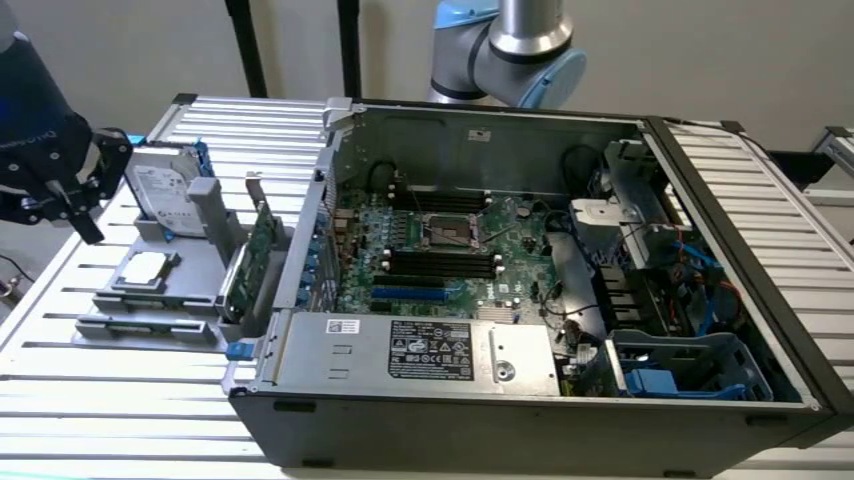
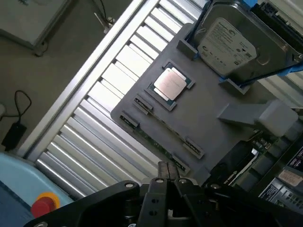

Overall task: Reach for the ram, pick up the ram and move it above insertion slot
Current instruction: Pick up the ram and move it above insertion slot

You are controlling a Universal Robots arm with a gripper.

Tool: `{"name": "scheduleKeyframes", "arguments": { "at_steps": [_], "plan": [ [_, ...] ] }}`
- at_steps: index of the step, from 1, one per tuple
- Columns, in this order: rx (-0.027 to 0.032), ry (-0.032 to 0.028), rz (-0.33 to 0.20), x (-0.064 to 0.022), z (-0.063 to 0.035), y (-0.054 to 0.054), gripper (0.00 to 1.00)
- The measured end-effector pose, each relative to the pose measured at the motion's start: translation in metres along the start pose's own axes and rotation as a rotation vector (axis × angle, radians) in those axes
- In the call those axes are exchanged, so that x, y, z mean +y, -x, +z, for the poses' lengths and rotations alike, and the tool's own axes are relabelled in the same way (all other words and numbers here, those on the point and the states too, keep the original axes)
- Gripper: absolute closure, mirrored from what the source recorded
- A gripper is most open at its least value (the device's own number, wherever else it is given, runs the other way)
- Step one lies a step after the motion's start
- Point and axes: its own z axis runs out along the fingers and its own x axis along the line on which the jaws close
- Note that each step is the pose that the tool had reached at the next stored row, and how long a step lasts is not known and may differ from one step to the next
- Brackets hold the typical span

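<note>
My gripper [image 1: 83, 222] hangs above the table's edge at the exterior view's left, beside a grey parts fixture [image 1: 200, 290]. In the wrist view its two fingertips [image 2: 163, 171] press together with nothing between them, so the gripper [image 2: 168, 172] is shut. The ram [image 2: 158, 141] is a thin green stick standing on edge between small clips along the fixture's near rim, a short way beyond the fingertips. The black memory slots [image 1: 430, 263] sit on the motherboard inside the open computer case [image 1: 694, 200], well away from the gripper.
On the fixture stand a silver hard drive with blue rails [image 1: 167, 190], a square processor chip [image 2: 169, 84] and a green expansion card [image 1: 263, 250]. The slatted metal table [image 1: 80, 400] carries it all. A red button [image 2: 43, 206] sits on a light-blue part at the table's near side.
</note>
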Motion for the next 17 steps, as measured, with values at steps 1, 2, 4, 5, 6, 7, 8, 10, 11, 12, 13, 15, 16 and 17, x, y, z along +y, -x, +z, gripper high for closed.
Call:
{"name": "scheduleKeyframes", "arguments": {
  "at_steps": [1,2,4,5,6,7,8,10,11,12,13,15,16,17],
  "plan": [
    [0.0007,-0.0001,-0.018,0.0000,0.0002,0.0000,0.89],
    [0.0014,-0.0001,-0.036,0.0000,0.0004,0.0000,0.89],
    [0.0029,-0.0002,-0.072,-0.0001,0.0007,0.0000,0.89],
    [0.0037,-0.0003,-0.089,-0.0001,0.0009,0.0000,0.89],
    [0.0044,-0.0003,-0.109,-0.0001,0.0011,0.0000,0.89],
    [0.0051,-0.0004,-0.127,-0.0001,0.0014,0.0000,0.89],
    [0.0058,-0.0004,-0.145,-0.0001,0.0015,0.0000,0.89],
    [0.0073,-0.0006,-0.181,-0.0001,0.0019,0.0000,0.89],
    [0.0080,-0.0006,-0.199,-0.0001,0.0021,0.0000,0.89],
    [0.0087,-0.0006,-0.217,-0.0001,0.0023,0.0000,0.89],
    [0.0095,-0.0007,-0.237,-0.0001,0.0025,0.0000,0.89],
    [0.0109,-0.0008,-0.272,-0.0001,0.0030,0.0000,0.89],
    [0.0115,-0.0009,-0.291,-0.0002,0.0032,0.0000,0.89],
    [0.0123,-0.0009,-0.308,-0.0002,0.0035,0.0000,0.89]
  ]
}}
